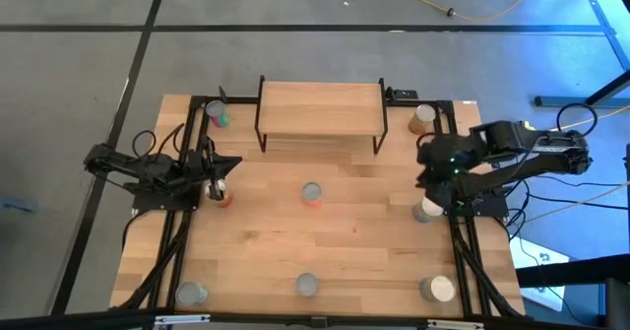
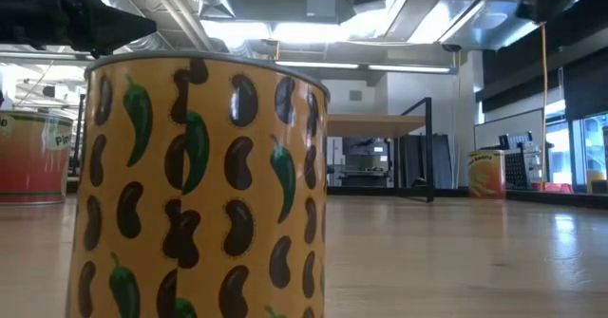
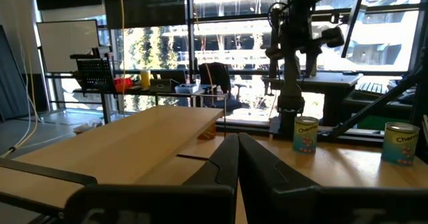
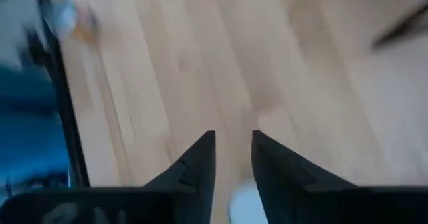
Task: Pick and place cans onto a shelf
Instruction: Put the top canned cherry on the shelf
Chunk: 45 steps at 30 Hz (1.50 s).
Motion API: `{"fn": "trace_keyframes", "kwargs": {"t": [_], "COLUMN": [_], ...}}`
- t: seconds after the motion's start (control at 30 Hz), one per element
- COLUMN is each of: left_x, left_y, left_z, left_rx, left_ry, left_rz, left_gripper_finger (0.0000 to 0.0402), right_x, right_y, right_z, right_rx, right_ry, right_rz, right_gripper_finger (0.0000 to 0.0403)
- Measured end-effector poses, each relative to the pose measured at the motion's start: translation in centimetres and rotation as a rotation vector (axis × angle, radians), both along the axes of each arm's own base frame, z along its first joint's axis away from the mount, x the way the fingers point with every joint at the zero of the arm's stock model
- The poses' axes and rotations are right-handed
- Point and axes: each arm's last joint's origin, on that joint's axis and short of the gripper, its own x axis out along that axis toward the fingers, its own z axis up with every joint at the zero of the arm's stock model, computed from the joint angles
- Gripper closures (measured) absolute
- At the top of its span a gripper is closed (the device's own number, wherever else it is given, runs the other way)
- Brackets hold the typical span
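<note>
The shelf (image 1: 320,106), a light wood plank on thin black legs, stands at the table's far middle. Several small cans stand upright on the table: one in the centre (image 1: 311,193), one at the far left (image 1: 219,115), one at the far right (image 1: 423,118) and one by the right edge (image 1: 429,209). My right gripper (image 1: 425,177) hangs above the table's right side, tipped downward, open (image 4: 233,150) with nothing between its fingertips. My left gripper (image 1: 212,168) stays at the left side, shut (image 3: 237,158), next to an orange-red can (image 1: 222,196).
Three more cans stand along the near edge (image 1: 190,294) (image 1: 307,285) (image 1: 438,289). The near middle one, yellow with beans and peppers (image 2: 199,185), fills the low view. Black frame rails (image 1: 177,241) run down both sides. Bare wood lies between the centre can and the near row.
</note>
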Motion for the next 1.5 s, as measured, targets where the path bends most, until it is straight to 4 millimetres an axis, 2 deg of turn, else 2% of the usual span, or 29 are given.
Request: {"fn": "trace_keyframes", "kwargs": {"t": [0.13, 0.5, 0.67, 0.87, 1.23, 1.5], "left_x": [0.0, 0.0, 0.0, 0.0, 0.1, 0.0], "left_y": [0.0, 0.0, 0.0, 0.0, 0.0, 0.0], "left_z": [0.0, 0.0, 0.0, -0.2, -0.2, -0.2], "left_rx": [0.0, -0.001, 0.0, 0.004, -0.017, -0.017], "left_ry": [0.0, -0.001, 0.002, 0.021, 0.02, 0.02], "left_rz": [0.0, 0.0, 0.0, 0.0, -0.004, -0.005], "left_gripper_finger": [0.0401, 0.0401, 0.0401, 0.0401, 0.0401, 0.0401], "right_x": [-0.1, 1.9, 2.4, 2.0, 2.4, 2.4], "right_y": [0.2, 1.6, 2.4, 2.8, 2.8, 2.8], "right_z": [-1.0, -2.4, -3.1, -5.3, -8.9, -9.9], "right_rx": [0.03, 0.016, 0.037, 0.083, 0.092, 0.108], "right_ry": [0.173, 0.306, 0.364, 0.459, 0.461, 0.478], "right_rz": [0.058, 0.247, 0.189, 0.095, 0.031, -0.062], "right_gripper_finger": [0.0305, 0.0305, 0.0305, 0.0305, 0.0305, 0.0305]}}
